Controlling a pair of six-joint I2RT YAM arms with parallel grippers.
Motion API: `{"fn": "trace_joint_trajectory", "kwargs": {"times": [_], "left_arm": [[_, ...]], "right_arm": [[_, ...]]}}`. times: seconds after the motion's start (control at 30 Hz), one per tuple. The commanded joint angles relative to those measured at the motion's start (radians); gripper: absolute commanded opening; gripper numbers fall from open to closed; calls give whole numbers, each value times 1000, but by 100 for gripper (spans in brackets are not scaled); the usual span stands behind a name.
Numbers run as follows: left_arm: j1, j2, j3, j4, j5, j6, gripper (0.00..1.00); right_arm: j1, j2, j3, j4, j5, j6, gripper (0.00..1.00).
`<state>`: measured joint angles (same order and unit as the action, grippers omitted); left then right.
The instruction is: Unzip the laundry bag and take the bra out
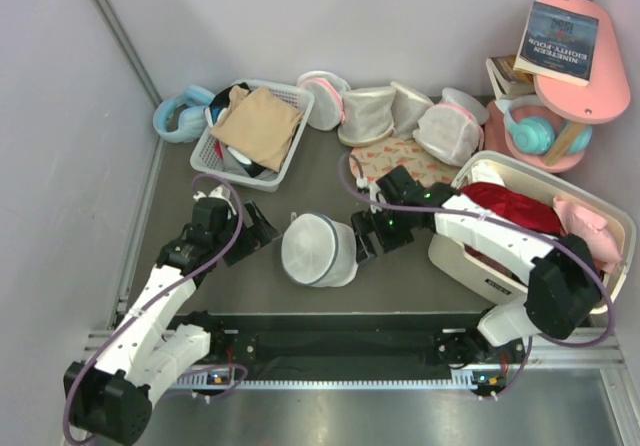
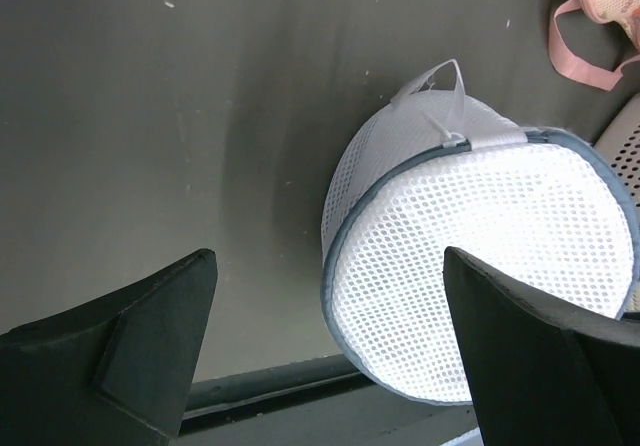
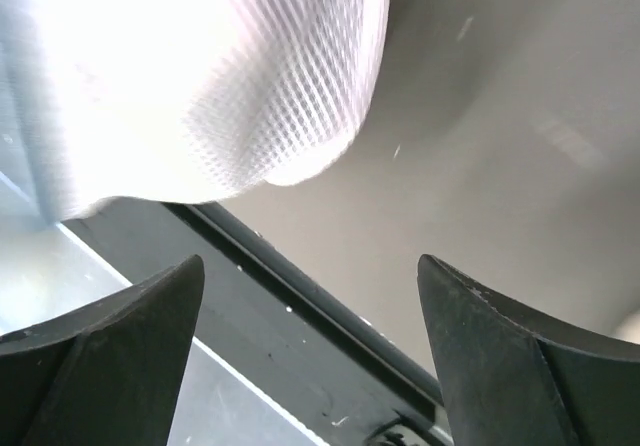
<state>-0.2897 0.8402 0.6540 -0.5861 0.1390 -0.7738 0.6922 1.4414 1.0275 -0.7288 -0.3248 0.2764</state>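
Two open grippers flank one round laundry bag (image 1: 318,250), which lies on its side on the matte dark-grey tabletop (image 1: 400,281), close to the near edge and about midway between the left and right edges. Its dome is white honeycomb mesh, soft and slightly sagging, bound by one smooth blue-grey zipper rim (image 2: 330,286) and topped with one white webbing loop (image 2: 440,78); the rim looks closed along the stretch that shows. The bra cannot be made out through the mesh. The left gripper (image 1: 266,228) sits just left of the bag, its two wedge-shaped black fingers (image 2: 150,351) spread wide and holding nothing. The right gripper (image 1: 360,241) sits at the bag's right side, its two matching fingers likewise wide apart and empty, with the mesh bright and blurred in its wrist view. Along the far edge stand four more mesh bags (image 1: 368,114), some with pink trim. Toward the far-left corner is one white slatted plastic basket (image 1: 208,148) holding one folded tan cloth (image 1: 258,126). By the right edge, one cream tub (image 1: 470,266) holds one red garment (image 1: 515,206).
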Motion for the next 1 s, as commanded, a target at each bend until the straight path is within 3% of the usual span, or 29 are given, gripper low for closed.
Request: {"fn": "trace_joint_trajectory", "kwargs": {"times": [0.0, 0.2, 0.47, 0.57, 0.6, 0.7, 0.97], "left_arm": [[-5, 25, -43, 201, 63, -30, 99], [-3, 79, -47, 252, 82, -16, 99], [-5, 105, -45, 249, 102, -42, 99], [-5, 88, -63, 256, 105, -41, 99], [-5, 83, -68, 255, 106, -38, 99], [-5, 66, -80, 261, 112, -38, 99], [-34, 60, -151, 405, 166, -68, 99]], "right_arm": [[-40, -58, 268, -207, 87, -95, 88], [-62, 80, 489, -157, -61, -94, 90], [-36, 246, 453, -44, -204, -69, 82], [-33, 257, 401, -50, -218, -112, 73], [-33, 258, 370, -52, -212, -123, 64], [-33, 251, 304, -61, -180, -155, 49], [-33, 221, 169, -6, -129, -177, 34]]}}
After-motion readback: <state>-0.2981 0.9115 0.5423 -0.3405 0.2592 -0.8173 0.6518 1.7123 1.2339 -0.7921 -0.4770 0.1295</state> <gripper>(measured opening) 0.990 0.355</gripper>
